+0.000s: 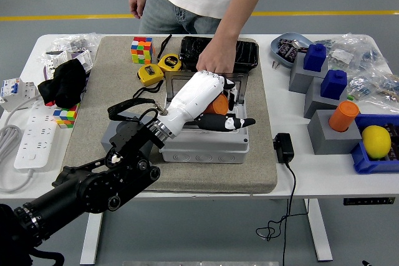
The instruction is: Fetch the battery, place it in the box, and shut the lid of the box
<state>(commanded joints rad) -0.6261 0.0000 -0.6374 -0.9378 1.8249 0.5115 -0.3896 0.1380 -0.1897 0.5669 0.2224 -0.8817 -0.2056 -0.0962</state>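
The grey box [206,151] stands on the felt mat [87,141] with its clear lid [181,80] raised at the far side. A person's hand [216,62] rests on the lid's top edge. My left hand [232,114], white with black fingers [240,122], reaches into the box from the left. Its fingers are curled around an orange battery. The battery [216,105] is just beneath the palm and mostly hidden by it. My right arm is out of view.
Behind the box lie a black tray [244,52], two yellow tape measures [151,73] and a Rubik's cube [141,49]. A black charger [283,147] with its cable sits right of the mat. Grey blocks [329,134] and a lemon [376,141] stand at the right, a power strip [31,140] at the left.
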